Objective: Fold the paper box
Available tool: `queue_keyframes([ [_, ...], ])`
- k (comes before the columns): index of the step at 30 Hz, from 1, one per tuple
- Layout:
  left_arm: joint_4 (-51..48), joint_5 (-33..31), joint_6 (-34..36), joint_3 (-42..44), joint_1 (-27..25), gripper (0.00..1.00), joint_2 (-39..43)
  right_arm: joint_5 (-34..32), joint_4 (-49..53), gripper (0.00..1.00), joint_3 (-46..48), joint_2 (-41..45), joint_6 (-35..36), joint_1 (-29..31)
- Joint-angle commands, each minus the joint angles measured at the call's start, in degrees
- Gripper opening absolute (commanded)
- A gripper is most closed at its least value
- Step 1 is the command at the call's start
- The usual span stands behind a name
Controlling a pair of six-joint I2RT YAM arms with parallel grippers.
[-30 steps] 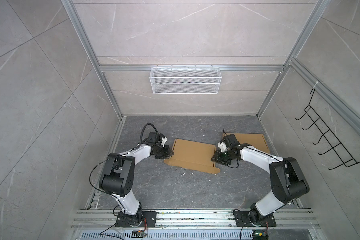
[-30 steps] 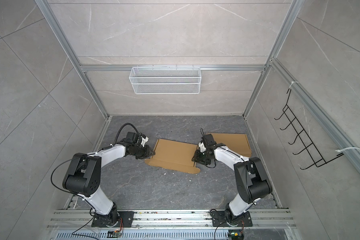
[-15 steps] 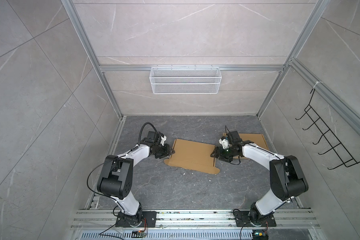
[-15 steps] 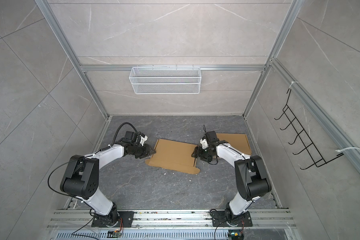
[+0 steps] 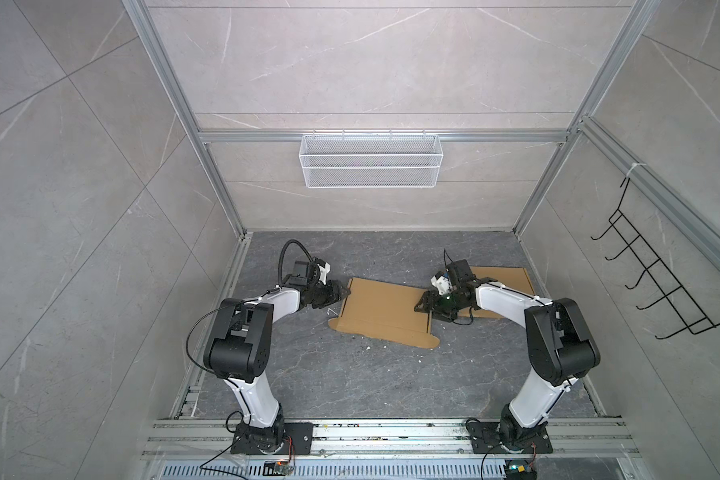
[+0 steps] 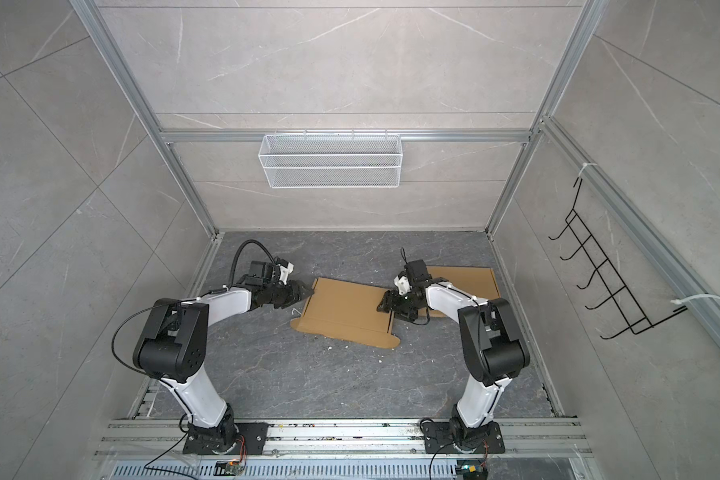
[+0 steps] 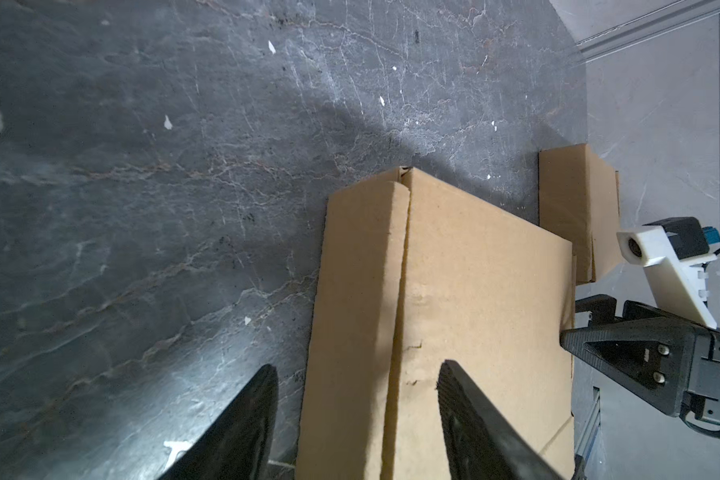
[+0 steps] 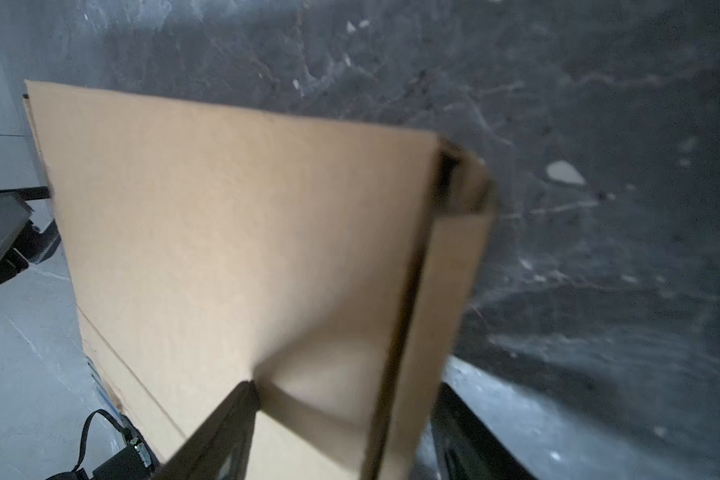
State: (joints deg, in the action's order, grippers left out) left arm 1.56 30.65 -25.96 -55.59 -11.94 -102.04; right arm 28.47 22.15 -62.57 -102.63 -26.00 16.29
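The paper box (image 5: 383, 311) (image 6: 346, 309) is a shallow brown cardboard box with its lid down and front flap sticking out, lying on the dark stone floor. My left gripper (image 5: 341, 293) (image 6: 308, 293) sits low at its left edge. In the left wrist view this gripper (image 7: 356, 370) is open, and the box's narrow edge flap (image 7: 358, 291) lies between its black fingers (image 7: 246, 415). My right gripper (image 5: 420, 305) (image 6: 381, 305) is over the box's right end. In the right wrist view it (image 8: 346, 411) is open too, straddling a raised edge strip (image 8: 441, 311) of the box (image 8: 246, 228).
A second shallow cardboard box (image 5: 508, 282) (image 7: 574, 208) lies behind the right arm by the right wall. A white wire basket (image 5: 371, 160) hangs on the back wall and a black hook rack (image 5: 657, 286) on the right wall. White crumbs dot the floor.
Both grippers' jaws have widened. The right gripper has shifted slightly left over the box, and the left one has edged toward the box's far left corner. The box has stayed in place.
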Motion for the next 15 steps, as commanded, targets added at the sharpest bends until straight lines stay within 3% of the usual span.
queue_keyframes([
  [1,5.91,1.38,-2.14,2.57,0.89,0.63,0.64,1.04,-1.44,0.68,-4.04,-2.93,-1.4,2.37],
  [9,6.01,-1.96,-5.51,12.52,5.14,0.58,7.35,3.53,-2.3,0.68,-11.89,-9.25,-3.55,7.11],
  [15,6.77,-2.62,-5.86,16.57,8.19,0.53,9.52,7.29,-4.8,0.7,-11.58,-10.31,-4.51,6.44],
])
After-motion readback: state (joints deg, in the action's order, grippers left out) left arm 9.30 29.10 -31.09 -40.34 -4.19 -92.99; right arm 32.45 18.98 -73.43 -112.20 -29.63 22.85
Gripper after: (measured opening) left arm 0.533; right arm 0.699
